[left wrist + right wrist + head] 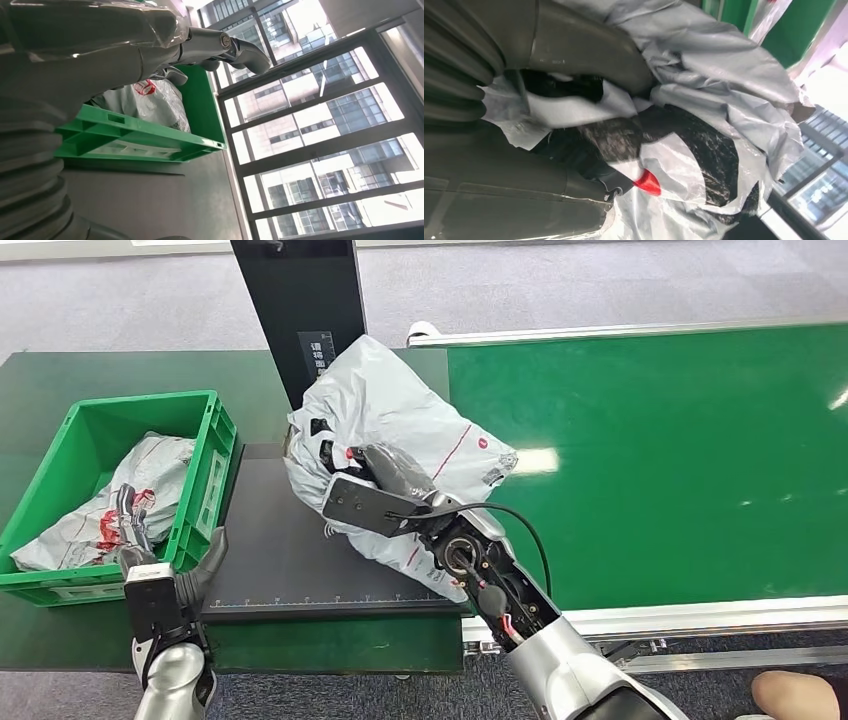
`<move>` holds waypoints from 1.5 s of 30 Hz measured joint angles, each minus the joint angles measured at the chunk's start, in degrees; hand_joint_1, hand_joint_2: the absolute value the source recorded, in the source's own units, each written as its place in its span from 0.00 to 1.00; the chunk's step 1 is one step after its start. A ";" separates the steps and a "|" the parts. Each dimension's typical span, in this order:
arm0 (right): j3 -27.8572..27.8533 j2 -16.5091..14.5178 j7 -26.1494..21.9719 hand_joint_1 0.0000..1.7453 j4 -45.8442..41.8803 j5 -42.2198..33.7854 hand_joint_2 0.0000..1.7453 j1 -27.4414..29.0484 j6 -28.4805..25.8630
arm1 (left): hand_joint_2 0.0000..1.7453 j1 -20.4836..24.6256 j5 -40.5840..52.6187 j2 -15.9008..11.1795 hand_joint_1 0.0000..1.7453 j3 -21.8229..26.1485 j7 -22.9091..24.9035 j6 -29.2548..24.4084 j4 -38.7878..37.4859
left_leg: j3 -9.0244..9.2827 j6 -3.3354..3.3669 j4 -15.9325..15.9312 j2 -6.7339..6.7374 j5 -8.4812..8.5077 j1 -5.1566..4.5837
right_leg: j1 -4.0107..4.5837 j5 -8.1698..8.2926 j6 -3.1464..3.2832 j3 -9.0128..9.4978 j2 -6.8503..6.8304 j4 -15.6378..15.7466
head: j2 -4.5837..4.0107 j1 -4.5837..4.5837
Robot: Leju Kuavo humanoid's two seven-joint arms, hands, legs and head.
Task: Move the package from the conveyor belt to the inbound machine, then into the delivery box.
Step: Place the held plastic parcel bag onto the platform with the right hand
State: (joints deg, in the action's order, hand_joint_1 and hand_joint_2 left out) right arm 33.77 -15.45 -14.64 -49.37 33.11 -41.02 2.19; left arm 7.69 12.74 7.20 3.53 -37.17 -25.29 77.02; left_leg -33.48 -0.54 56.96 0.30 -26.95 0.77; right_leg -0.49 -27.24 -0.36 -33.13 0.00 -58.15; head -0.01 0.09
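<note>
Grey carpet floor [120, 295] stretches beyond a dark green tabletop [120, 375]. Tall windows [320, 125] with dark frames show bright daylight and neighbouring office towers. Glare patches sit on the glossy green surfaces.

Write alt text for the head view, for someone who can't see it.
The robot's right hand grips a crumpled grey plastic package over the black inbound machine platform, beside the green conveyor belt. Its left hand hovers by a green plastic crate holding another grey package.
</note>
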 joint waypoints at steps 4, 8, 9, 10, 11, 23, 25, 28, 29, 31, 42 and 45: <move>0.57 -0.53 -0.50 0.00 2.11 -2.34 1.00 -0.21 0.08 | 1.00 0.02 0.18 -0.03 0.00 0.89 0.10 0.21 0.00 | 0.00 0.00 0.00 0.00 0.00 0.01 | 0.01 0.00 0.00 0.00 0.00 0.00 | 0.00 0.01; 0.38 -0.55 -1.86 0.00 3.61 -6.21 0.00 -0.38 1.71 | 1.00 0.10 0.75 -0.03 0.00 1.17 0.31 0.56 -0.09 | 0.00 0.00 0.01 0.00 0.00 -0.01 | -0.01 0.00 0.00 0.01 0.00 0.01 | -0.01 0.02; 0.22 -0.55 -2.27 0.00 3.87 -7.42 0.00 -0.38 2.57 | 1.00 0.17 0.91 -0.01 0.00 1.22 0.37 0.62 -0.15 | 0.00 0.00 0.01 0.00 0.00 -0.01 | -0.01 0.00 0.00 0.01 0.00 0.02 | 0.00 0.02; 0.06 -0.55 -2.61 0.00 4.09 -8.53 0.00 -0.39 3.43 | 1.00 0.27 1.07 0.01 0.00 1.26 0.40 0.71 -0.23 | 0.00 0.00 0.01 0.00 0.00 -0.01 | -0.01 0.00 -0.01 0.01 0.00 0.02 | -0.01 0.02; -0.08 -0.55 -2.87 0.00 4.31 -9.50 0.00 -0.40 4.27 | 1.00 0.35 1.26 0.01 0.00 1.32 0.42 0.80 -0.31 | 0.00 0.00 0.01 0.00 0.00 -0.01 | -0.01 0.00 -0.01 0.01 0.00 0.02 | -0.01 0.02; -0.61 -0.52 -3.69 0.00 6.41 -13.17 0.00 -0.42 6.77 | 1.00 0.40 2.93 0.40 0.00 1.53 0.43 1.01 -0.06 | 0.01 0.00 0.01 0.01 0.00 0.00 | 0.00 0.00 0.00 0.00 0.00 0.01 | -0.01 0.02; -0.73 -0.43 -3.86 0.00 6.49 -13.46 0.00 -0.39 6.69 | 1.00 0.36 3.05 0.40 0.00 1.67 0.43 0.97 0.52 | 0.01 0.00 0.01 0.01 0.00 0.00 | -0.01 0.00 0.00 0.00 0.00 0.01 | -0.01 0.02; -1.08 -0.16 -4.13 0.00 6.51 -13.72 0.00 -0.31 6.63 | 1.00 0.30 3.38 0.40 0.00 2.03 0.39 1.08 1.66 | 0.01 0.00 0.01 0.01 0.00 -0.01 | -0.01 0.00 0.00 0.00 0.00 0.01 | -0.01 0.02; -1.21 -0.04 -4.21 0.00 6.51 -13.80 0.00 -0.30 6.62 | 1.00 0.29 3.48 0.40 0.00 2.11 0.37 1.12 2.06 | 0.01 0.00 0.01 0.01 0.00 -0.01 | -0.01 0.00 0.00 0.00 0.00 0.01 | -0.01 0.01; -1.40 0.17 -4.30 0.00 6.51 -13.90 0.00 -0.30 6.62 | 1.00 0.28 3.55 0.40 0.00 2.23 0.36 1.15 2.65 | 0.01 0.00 0.01 0.01 0.00 -0.01 | -0.01 0.00 0.00 0.00 0.00 0.01 | -0.01 0.01; -1.70 0.63 -4.51 0.00 6.21 -14.41 0.75 -0.22 6.62 | 1.00 0.18 6.04 0.42 0.00 2.07 1.03 3.46 4.28 | 0.02 0.00 0.01 0.01 0.00 0.00 | -0.01 0.00 0.00 -0.01 0.00 0.02 | 0.00 0.01; -2.34 1.26 -4.70 0.00 4.17 -15.15 1.00 0.37 6.51 | 1.00 -0.23 11.51 0.39 0.00 -0.05 3.96 8.26 5.18 | 0.02 0.00 0.02 0.00 0.00 -0.01 | -0.02 0.00 -0.01 0.00 -0.01 0.03 | 0.01 0.02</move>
State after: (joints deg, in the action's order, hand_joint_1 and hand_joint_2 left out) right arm 31.43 -14.19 -19.34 -45.20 17.96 -40.65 8.70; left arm 7.46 24.25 7.60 3.49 -33.20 -17.03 82.20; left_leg -33.46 -0.54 56.99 0.30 -26.94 0.76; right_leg -0.52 -27.24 -0.36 -33.13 -0.01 -58.12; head 0.00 0.11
